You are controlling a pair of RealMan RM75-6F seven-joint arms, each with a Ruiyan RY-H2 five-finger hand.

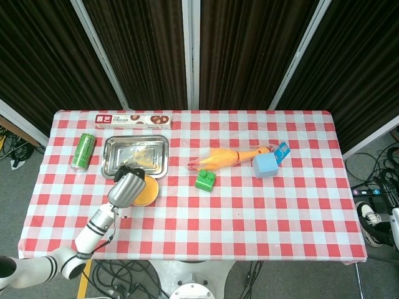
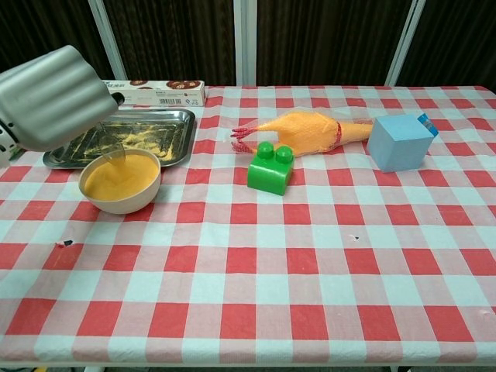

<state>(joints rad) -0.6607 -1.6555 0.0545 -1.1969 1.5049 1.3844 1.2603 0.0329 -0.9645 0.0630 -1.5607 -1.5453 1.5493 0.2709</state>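
My left hand (image 2: 51, 96) hangs above the left side of a cream bowl (image 2: 121, 192) of yellow-orange powder and grips a small spoon (image 2: 113, 149). The spoon's tip points down just over the powder. From the head camera, the same left hand (image 1: 128, 187) covers the left part of the bowl (image 1: 147, 193). Behind the bowl lies a steel tray (image 2: 164, 134) dusted with yellow crumbs, and the tray (image 1: 136, 156) shows from above too. My right hand appears in neither view.
A green can (image 1: 82, 151) lies left of the tray and a long biscuit box (image 1: 133, 118) lies behind it. Mid-table are a green toy brick (image 2: 270, 166), a rubber chicken (image 2: 306, 131) and a light blue cube (image 2: 398, 142).
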